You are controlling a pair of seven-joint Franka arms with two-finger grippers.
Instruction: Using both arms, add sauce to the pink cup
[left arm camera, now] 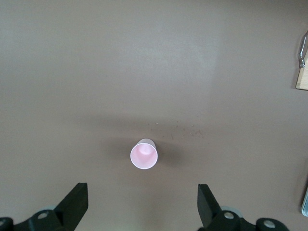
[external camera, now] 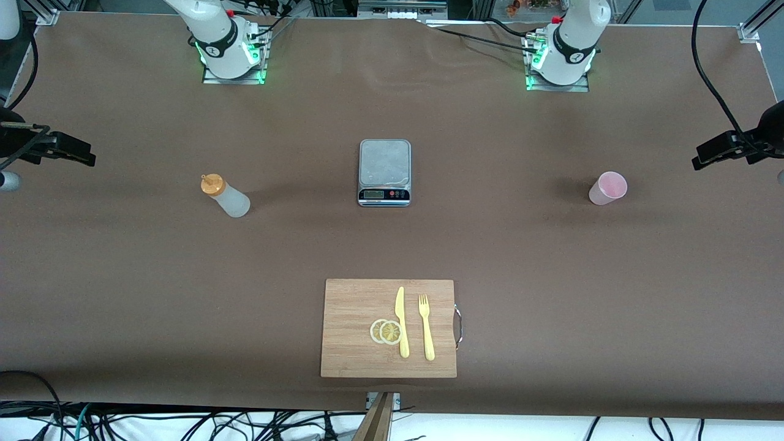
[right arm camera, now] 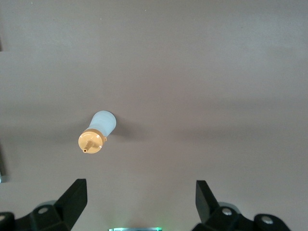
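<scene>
The sauce is a whitish squeeze bottle with an orange cap (external camera: 225, 196), standing upright toward the right arm's end of the table. The pink cup (external camera: 608, 188) stands upright toward the left arm's end. In the front view the arms' bases and both grippers show. My left gripper (left arm camera: 143, 192) hangs high above the table, open and empty, with the pink cup (left arm camera: 144, 154) far below, just ahead of its fingertips. My right gripper (right arm camera: 142, 190) is likewise high, open and empty, and the sauce bottle (right arm camera: 98, 131) stands below it, off to one side.
A silver scale (external camera: 384, 171) sits mid-table between bottle and cup. Nearer the front camera lies a wooden cutting board (external camera: 349, 300) bearing a yellow knife (external camera: 402, 321), a yellow fork (external camera: 425, 327) and two lemon slices (external camera: 386, 331). My grippers hang over both table ends.
</scene>
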